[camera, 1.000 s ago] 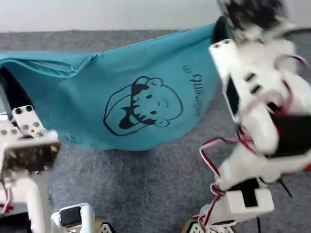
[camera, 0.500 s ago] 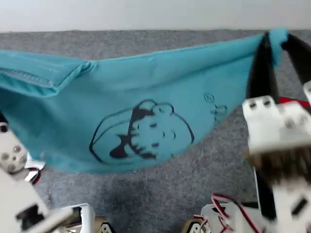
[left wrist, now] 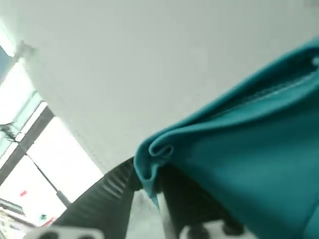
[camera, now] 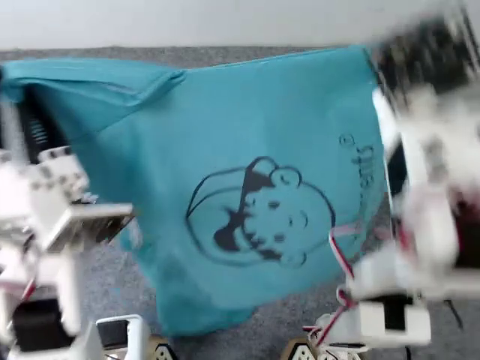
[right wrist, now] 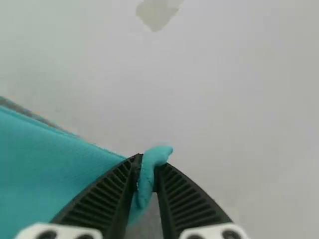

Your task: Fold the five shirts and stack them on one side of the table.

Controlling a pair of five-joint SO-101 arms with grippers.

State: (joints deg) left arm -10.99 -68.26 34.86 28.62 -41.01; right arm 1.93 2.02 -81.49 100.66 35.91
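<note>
Big teal shirt (camera: pixel 255 202) hangs spread out over the grey surface (camera: pixel 112 281), one top corner pinched tight in the left end effector (left wrist: pixel 149 172), the other corner clamped in the right end effector (right wrist: pixel 145 167).

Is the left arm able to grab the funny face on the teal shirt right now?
Probably not. The left gripper is shut on a bunched edge of the shirt, holding it up; it would have to let go first.
</note>
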